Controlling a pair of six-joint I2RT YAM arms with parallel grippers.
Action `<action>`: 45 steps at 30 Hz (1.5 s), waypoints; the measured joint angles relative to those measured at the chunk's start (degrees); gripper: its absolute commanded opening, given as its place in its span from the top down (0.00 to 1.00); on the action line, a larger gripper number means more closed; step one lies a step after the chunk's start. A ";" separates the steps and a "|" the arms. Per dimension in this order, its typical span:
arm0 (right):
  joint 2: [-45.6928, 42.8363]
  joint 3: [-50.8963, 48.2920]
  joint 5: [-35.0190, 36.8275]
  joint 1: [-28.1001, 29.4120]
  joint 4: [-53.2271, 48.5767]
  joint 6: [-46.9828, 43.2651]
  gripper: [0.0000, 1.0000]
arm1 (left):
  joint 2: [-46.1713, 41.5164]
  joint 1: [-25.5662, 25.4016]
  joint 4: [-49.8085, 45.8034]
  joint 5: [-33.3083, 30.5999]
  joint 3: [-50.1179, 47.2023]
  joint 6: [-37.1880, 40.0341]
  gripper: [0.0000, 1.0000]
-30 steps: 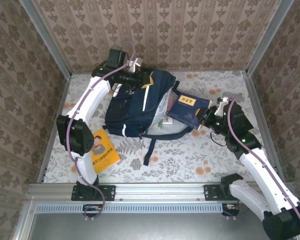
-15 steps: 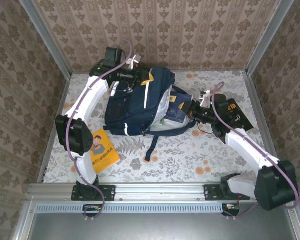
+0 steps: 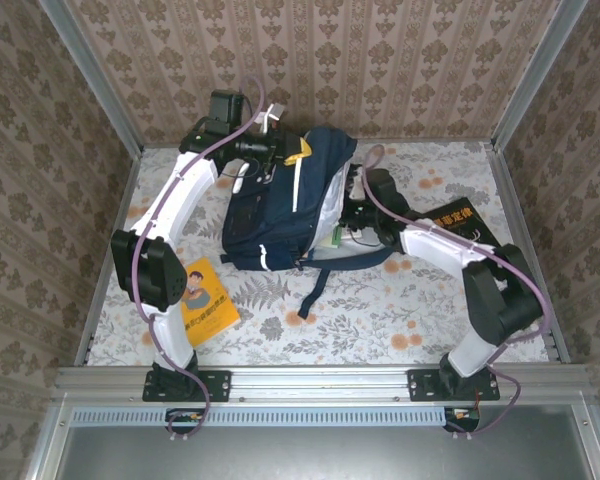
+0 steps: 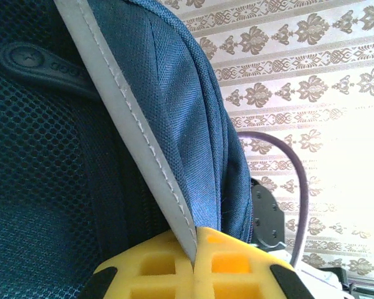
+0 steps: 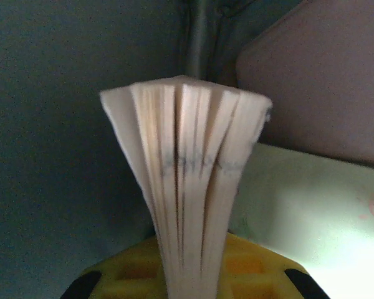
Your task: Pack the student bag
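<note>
At the far side, the student bag (image 3: pixel 275 215) is pinched by the left gripper (image 4: pixel 193 255); a book (image 5: pixel 187 162), seemingly inside it, is clamped by the right gripper (image 5: pixel 188 274).

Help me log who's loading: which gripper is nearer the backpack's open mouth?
Right. The right gripper is inside the student bag's opening, holding a book; the left gripper pinches its far end.

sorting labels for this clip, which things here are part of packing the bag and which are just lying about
In the job: student bag, pinched by left fingers; book in right fingers.
Lying about: yellow book; dark item with orange lettering.
</note>
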 measured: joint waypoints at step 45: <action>-32.68 -9.66 36.87 -2.12 -27.63 -10.73 0.19 | 15.17 -6.45 -11.13 -14.05 11.15 10.75 0.62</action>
